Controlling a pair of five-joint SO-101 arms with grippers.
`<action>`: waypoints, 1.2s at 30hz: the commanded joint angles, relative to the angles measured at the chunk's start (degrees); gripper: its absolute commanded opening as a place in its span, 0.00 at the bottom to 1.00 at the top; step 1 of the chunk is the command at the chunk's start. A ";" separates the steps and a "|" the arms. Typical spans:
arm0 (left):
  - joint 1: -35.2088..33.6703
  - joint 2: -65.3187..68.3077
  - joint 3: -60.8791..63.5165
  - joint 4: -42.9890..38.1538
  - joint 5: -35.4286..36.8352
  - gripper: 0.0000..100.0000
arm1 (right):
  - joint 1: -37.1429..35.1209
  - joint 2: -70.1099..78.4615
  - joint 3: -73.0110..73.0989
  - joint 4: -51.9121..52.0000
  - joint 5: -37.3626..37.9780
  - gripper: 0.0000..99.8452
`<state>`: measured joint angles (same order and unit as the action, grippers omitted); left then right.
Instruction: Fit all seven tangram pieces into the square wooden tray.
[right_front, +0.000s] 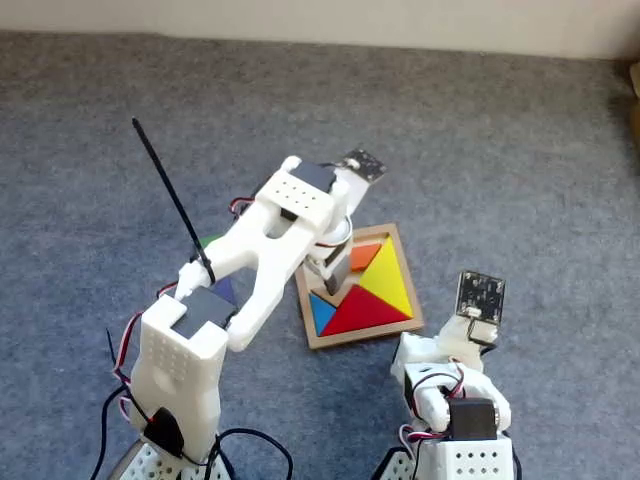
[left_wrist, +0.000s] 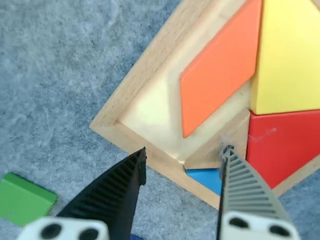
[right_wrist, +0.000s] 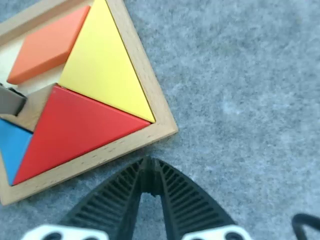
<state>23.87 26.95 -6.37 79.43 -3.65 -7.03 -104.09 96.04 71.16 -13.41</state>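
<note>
1. Grey carpeted counter (right_front: 520, 150), pale wall along the far edge.
2. Square wooden tray (right_front: 365, 338) directly under the left hand (left_wrist: 185, 150) and just ahead of the right hand (right_wrist: 150, 162).
3. Left hand: fingers apart with nothing between them, one tip over the tray's rim near a corner, the other over the tray's inside.
4. Right hand: fingers pressed together on nothing, held just off another corner of the tray.
5. Seated in the tray: yellow triangle (left_wrist: 287, 55), red triangle (left_wrist: 280, 145), orange parallelogram (left_wrist: 220, 70), and a blue piece (left_wrist: 205, 177) below the left fingertips. Bare wood beside the orange one, ahead of the left hand.
6. Loose on the counter: green piece (left_wrist: 22, 197) back beside the left hand's dark finger, and a dark blue piece (right_front: 226, 291) half hidden under that arm. Seventh piece not made out.
7. Judged about half done, with the bare corner to fill next.
8. Risks from here:
   - Could catch the rim in descending and shove the whole tray across the carpet, given tips so close above it.
   - Could nudge the orange parallelogram askew, given the gap beside it.
   - Could fumble the green piece: thin, flat, little edge to pinch.
   - Could crowd the right hand waiting so near the tray.
</note>
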 joint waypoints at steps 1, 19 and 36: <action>-0.22 -3.65 1.10 -3.16 -0.79 0.24 | 0.75 -1.01 7.34 0.31 0.26 0.01; 0.04 -3.47 2.24 -11.16 -0.44 0.24 | 0.75 -1.01 7.34 0.31 0.26 0.01; 2.24 -3.47 2.15 -16.62 2.81 0.24 | 0.75 -1.01 7.34 0.31 0.26 0.01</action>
<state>25.01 26.33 -4.09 63.78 -1.45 -7.03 -104.09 96.04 71.16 -13.41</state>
